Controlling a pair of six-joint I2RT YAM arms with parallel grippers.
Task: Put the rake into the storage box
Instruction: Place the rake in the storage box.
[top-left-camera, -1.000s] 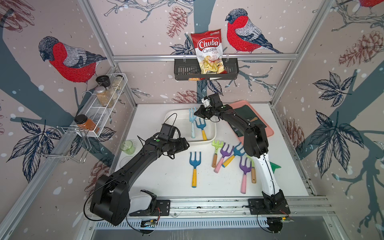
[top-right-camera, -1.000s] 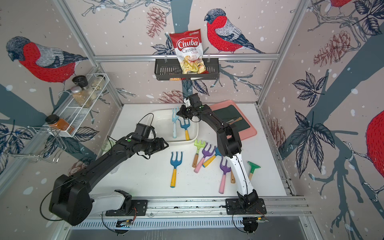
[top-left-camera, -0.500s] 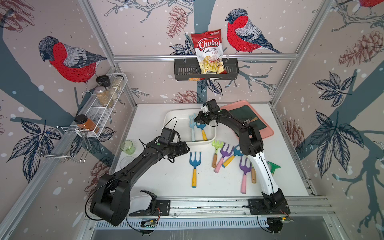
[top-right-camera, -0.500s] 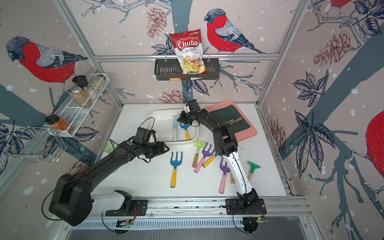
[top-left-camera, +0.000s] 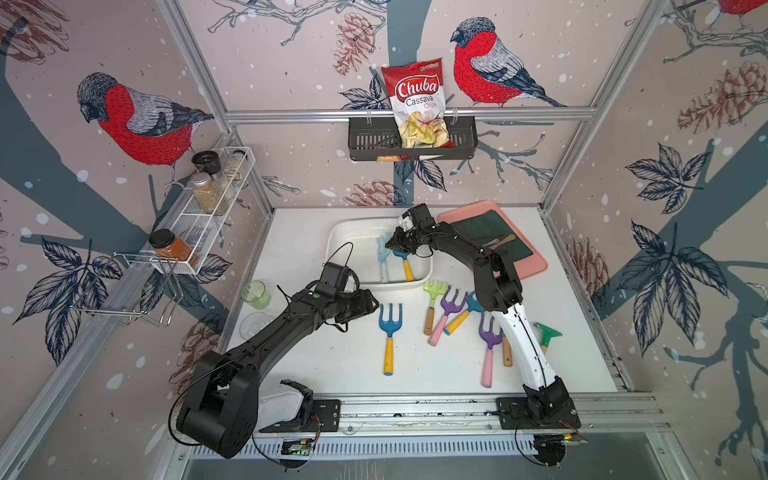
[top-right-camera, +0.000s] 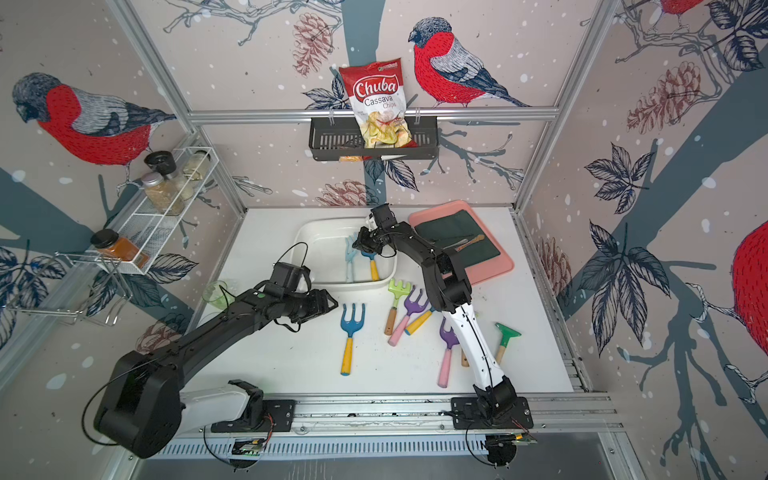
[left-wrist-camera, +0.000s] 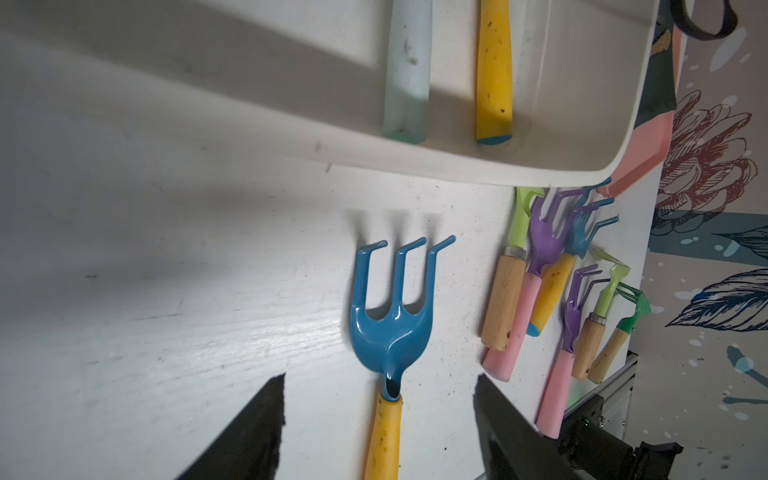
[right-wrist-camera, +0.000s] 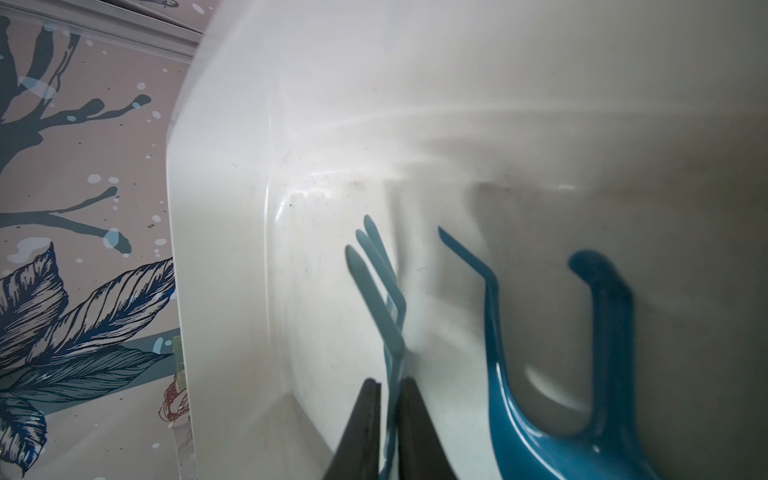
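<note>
Left gripper (left-wrist-camera: 380, 378) is wide open, astride a loose rake (left-wrist-camera: 390, 316) lying just off the box's (top-left-camera: 345, 237) near wall. Right gripper (right-wrist-camera: 388, 386) has come down inside the box. Its jaws are now a slit apart, and whether they grip anything cannot be told. The rake (top-left-camera: 405, 266) lies in the box beside a darker blue rake (top-left-camera: 381, 257), so placement looks done. White table (top-left-camera: 316, 361) is scuffed. Other rakes (top-left-camera: 449, 307) lie near the box. Bird-print walls (top-left-camera: 623, 166).

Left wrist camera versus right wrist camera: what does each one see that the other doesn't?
Only the left wrist view shows a loose blue rake lying on the table before the open left gripper, and a cluster of other rakes. Only the right wrist view shows the right gripper, fingers narrowly flanking the pale blue rake's neck. Both show the storage box with that rake and a darker blue rake inside.
</note>
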